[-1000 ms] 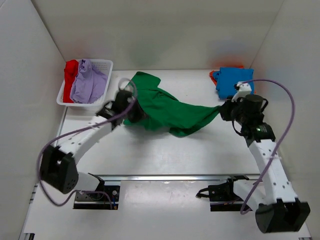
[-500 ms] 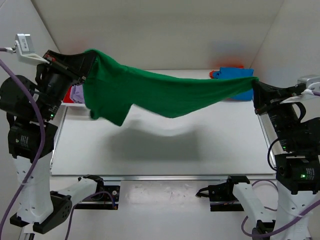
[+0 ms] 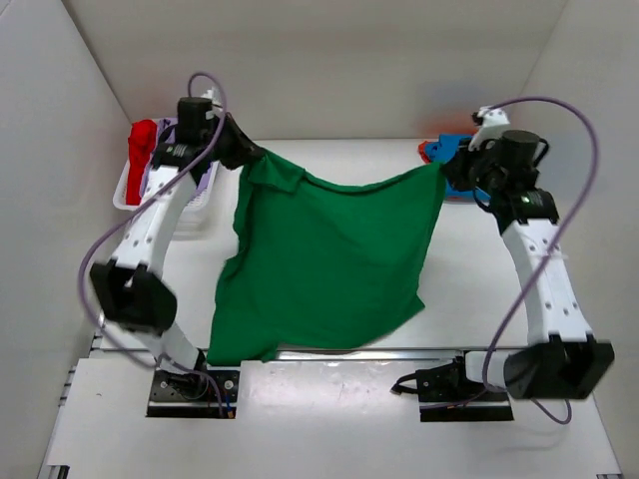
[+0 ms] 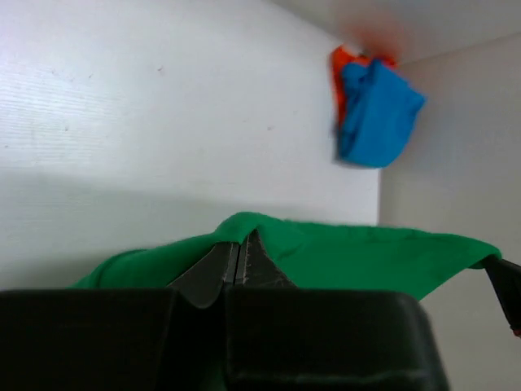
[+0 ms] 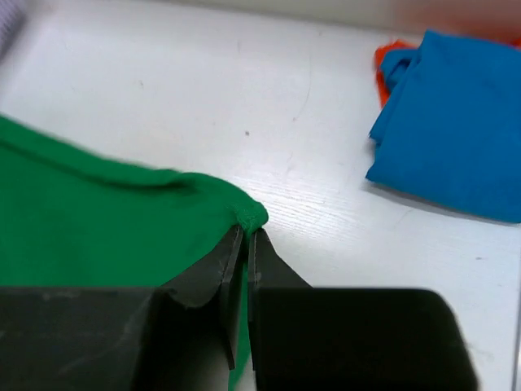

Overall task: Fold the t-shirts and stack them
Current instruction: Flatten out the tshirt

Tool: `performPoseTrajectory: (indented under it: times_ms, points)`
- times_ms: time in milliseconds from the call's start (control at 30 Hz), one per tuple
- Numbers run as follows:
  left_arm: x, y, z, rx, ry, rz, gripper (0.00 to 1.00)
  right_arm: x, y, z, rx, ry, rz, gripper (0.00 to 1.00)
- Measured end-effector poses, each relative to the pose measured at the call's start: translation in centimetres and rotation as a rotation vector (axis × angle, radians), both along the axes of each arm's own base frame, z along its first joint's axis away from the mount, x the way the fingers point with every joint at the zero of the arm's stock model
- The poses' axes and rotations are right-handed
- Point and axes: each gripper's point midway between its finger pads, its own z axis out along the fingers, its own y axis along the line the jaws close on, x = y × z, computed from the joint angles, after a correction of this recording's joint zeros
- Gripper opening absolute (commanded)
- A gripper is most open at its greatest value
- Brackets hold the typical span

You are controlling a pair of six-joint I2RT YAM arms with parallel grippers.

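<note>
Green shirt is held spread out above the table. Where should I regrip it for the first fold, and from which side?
Likely the two near hem corners: the green shirt hangs spread in the air from both grippers with its hem toward the arm bases, and those corners hang free. Come in low from each outer side after the left gripper and right gripper release the far corners.

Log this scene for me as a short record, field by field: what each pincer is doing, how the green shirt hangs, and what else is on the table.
left pincer: shut on the green shirt's far-left corner
right pincer: shut on its far-right corner
green shirt: stretched between both pincers, spread open toward the near edge
blue shirt: folded, far-right corner, lying on a red-orange cloth
basket: far left, red shirt inside, partly hidden by the left arm
</note>
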Motion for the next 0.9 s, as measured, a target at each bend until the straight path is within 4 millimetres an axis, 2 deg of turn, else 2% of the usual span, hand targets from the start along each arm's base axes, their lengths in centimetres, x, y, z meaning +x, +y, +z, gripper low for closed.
performPoseTrajectory:
  times_ms: [67, 100, 133, 200, 267, 333, 400, 467, 533, 600, 633, 700, 733, 800, 867, 900]
  points:
    - [2.3, -0.2, -2.7, 0.024, 0.098, -0.018, 0.00, 1.9, 0.2, -3.1, -0.018, 0.082, 0.014, 0.00]
    - [4.0, -0.4, -2.9, 0.030, 0.116, -0.025, 0.00, 2.8, 0.2, -4.1, -0.026, 0.109, 0.018, 0.00]
    - [5.8, -0.5, -2.3, 0.027, 0.109, -0.032, 0.00, 3.5, 0.2, -4.6, -0.031, 0.125, 0.023, 0.00]
    - [9.6, -0.6, 1.1, -0.010, 0.009, -0.040, 0.00, 5.4, 0.1, -3.7, -0.041, 0.119, 0.026, 0.00]
    - [10.8, 0.5, 4.5, -0.065, -0.086, -0.038, 0.00, 6.7, 0.0, -1.3, -0.054, 0.063, 0.025, 0.00]
    - [9.5, 3.1, 7.5, -0.113, -0.144, -0.014, 0.00, 7.1, -0.1, 2.0, -0.062, -0.015, 0.020, 0.00]
    - [7.2, 5.7, 10.0, -0.130, -0.176, 0.025, 0.00, 6.6, -0.2, 5.5, -0.069, -0.109, 0.017, 0.00]
    - [5.2, 7.9, 13.4, -0.124, -0.251, 0.061, 0.00, 5.2, -0.2, 7.3, -0.073, -0.160, 0.017, 0.00]
    - [2.7, 7.6, 16.4, -0.108, -0.325, 0.042, 0.00, 3.7, -0.1, 7.8, -0.074, -0.182, 0.018, 0.00]
    - [0.0, 5.4, 16.9, -0.088, -0.353, -0.017, 0.00, 2.4, -0.2, 7.1, -0.075, -0.178, 0.019, 0.00]
    - [-1.3, 4.1, 16.3, -0.081, -0.345, -0.053, 0.00, 1.9, -0.2, 6.1, -0.075, -0.162, 0.020, 0.00]
    - [-4.1, 1.4, 12.2, -0.069, -0.289, -0.133, 0.00, 0.9, -0.3, 2.6, -0.075, -0.095, 0.019, 0.00]
    - [-5.8, 0.2, 8.8, -0.067, -0.228, -0.173, 0.00, 0.4, -0.5, 0.4, -0.073, -0.048, 0.019, 0.00]
    - [-8.4, -0.6, 0.8, -0.061, -0.081, -0.205, 0.00, -0.7, -0.8, -4.5, -0.063, 0.072, 0.021, 0.00]
    - [-11.3, -0.3, -8.5, -0.046, 0.121, -0.197, 0.16, -2.2, -1.4, -9.8, -0.047, 0.220, 0.008, 0.00]
    - [-13.1, -0.1, -13.1, -0.034, 0.226, -0.191, 0.36, -3.2, -1.7, -12.3, -0.039, 0.295, -0.002, 0.00]
